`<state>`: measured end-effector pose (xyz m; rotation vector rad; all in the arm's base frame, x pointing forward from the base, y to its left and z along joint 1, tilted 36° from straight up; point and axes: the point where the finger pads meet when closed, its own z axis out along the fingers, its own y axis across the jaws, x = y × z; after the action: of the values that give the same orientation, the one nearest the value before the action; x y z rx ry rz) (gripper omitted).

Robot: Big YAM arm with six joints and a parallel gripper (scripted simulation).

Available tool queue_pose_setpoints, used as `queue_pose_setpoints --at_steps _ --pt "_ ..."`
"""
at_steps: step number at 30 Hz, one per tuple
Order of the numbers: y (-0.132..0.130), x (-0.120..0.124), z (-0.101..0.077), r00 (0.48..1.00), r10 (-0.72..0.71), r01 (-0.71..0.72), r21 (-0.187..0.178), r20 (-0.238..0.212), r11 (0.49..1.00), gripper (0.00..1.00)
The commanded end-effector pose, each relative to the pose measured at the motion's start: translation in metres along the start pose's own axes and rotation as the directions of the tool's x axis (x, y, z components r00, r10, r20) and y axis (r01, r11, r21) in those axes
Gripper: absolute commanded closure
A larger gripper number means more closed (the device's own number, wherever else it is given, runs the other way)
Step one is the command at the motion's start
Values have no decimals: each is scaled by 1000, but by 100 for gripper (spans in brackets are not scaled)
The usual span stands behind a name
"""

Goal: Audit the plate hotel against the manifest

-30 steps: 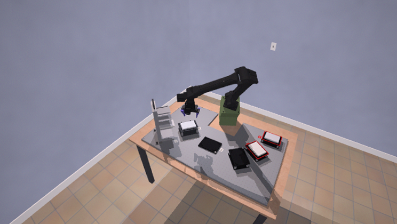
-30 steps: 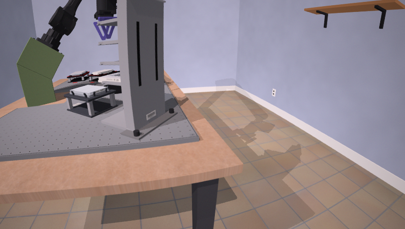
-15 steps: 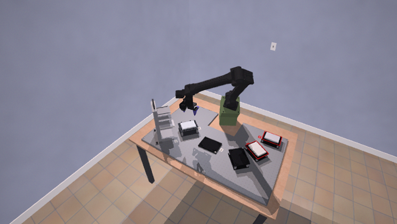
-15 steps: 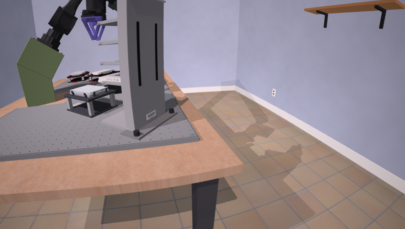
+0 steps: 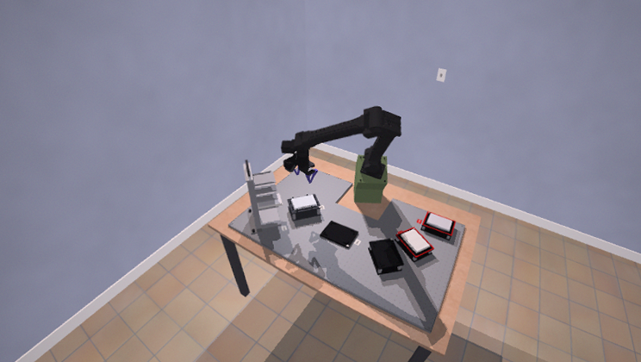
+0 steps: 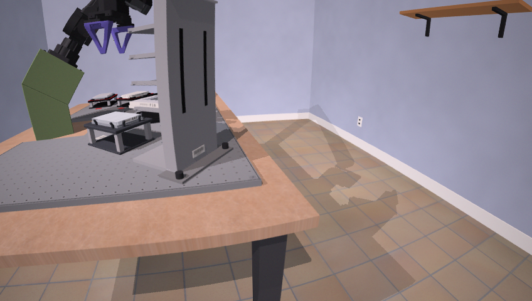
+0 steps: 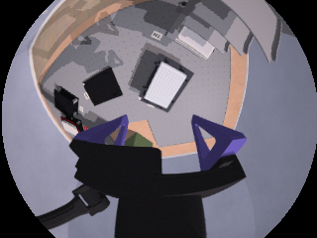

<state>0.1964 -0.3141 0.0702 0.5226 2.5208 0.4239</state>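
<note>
The grey plate hotel [image 5: 256, 204] [image 6: 185, 85] stands at the deck's left end, seen from behind in the exterior view. Its upper shelves [image 6: 142, 56] look bare there. A white plate [image 6: 147, 103] lies at its lowest level. Another white plate [image 5: 303, 201] [image 6: 116, 118] [image 7: 165, 83] sits on a raised black nest beside the hotel. My gripper [image 5: 310, 175] [image 6: 110, 37] [image 7: 159, 118] is open and empty. It hangs in the air in front of the hotel's top shelves, above the deck behind the raised nest.
Two red-rimmed nests each hold a white plate [image 5: 414, 241] [image 5: 439, 222] at the deck's right end. A flat black nest [image 5: 338, 233] [image 7: 102, 85] and a second black nest [image 5: 385, 254] stand mid-deck, bare. The arm's green base [image 5: 369, 182] [image 6: 48, 96] stands at the back.
</note>
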Motion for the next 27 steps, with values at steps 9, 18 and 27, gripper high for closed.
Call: queue_pose_setpoints --at_steps 9,18,27 --pt "-20 -18 -17 974 220 -222 33 46 975 0" --pt "-24 -10 -17 907 419 -420 23 50 907 0" --pt "-15 2 19 890 456 -456 -1 7 890 0"
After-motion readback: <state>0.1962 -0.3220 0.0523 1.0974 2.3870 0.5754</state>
